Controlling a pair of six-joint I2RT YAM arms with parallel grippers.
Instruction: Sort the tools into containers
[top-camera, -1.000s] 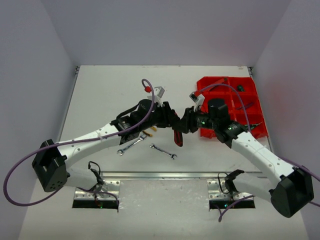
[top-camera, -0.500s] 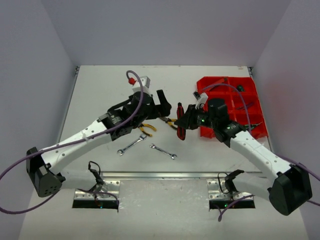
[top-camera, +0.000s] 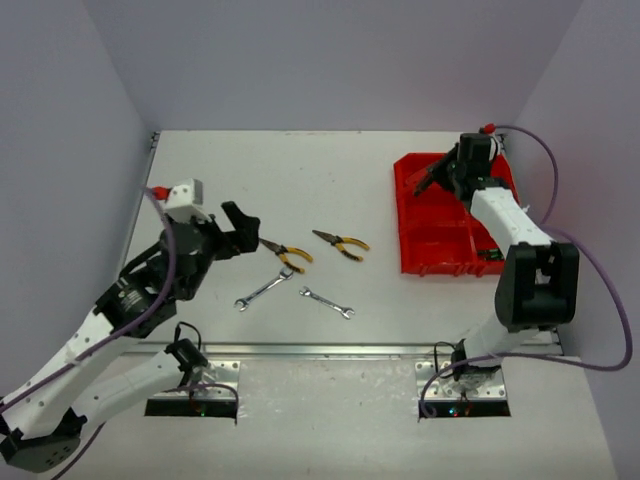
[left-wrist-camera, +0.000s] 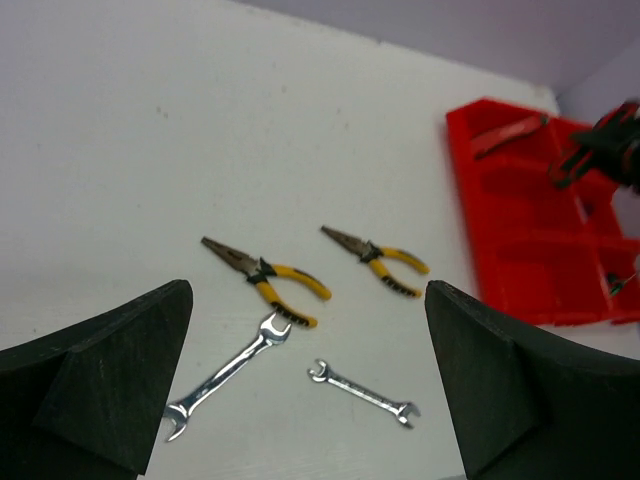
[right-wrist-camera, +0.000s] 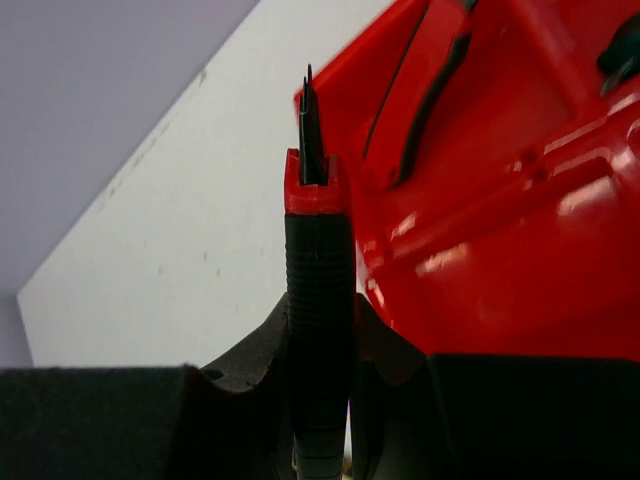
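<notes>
Right wrist: right fingers (right-wrist-camera: 245, 360) pinching red-black pliers (right-wrist-camera: 318, 270) at the red tray (right-wrist-camera: 500, 250) edge, seemingly to drop them.
Low in the left wrist frame, left fingers (left-wrist-camera: 110, 380) are spread; beyond, wrenches (left-wrist-camera: 225, 375) and yellow pliers (left-wrist-camera: 265, 278) lie mid-frame on the surface (left-wrist-camera: 150, 150).

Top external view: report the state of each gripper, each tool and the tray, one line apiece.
Red tray: on the table, tools inside.
Red-black tool: held over the tray.
Right gripper: shut on the red-black tool.
Left gripper: open, empty.
Pliers nearer the left gripper: flat on the table, shut.
Pliers nearer the tray: flat on the table, shut.
Long wrench: flat on the table.
Short wrench: flat on the table.
</notes>
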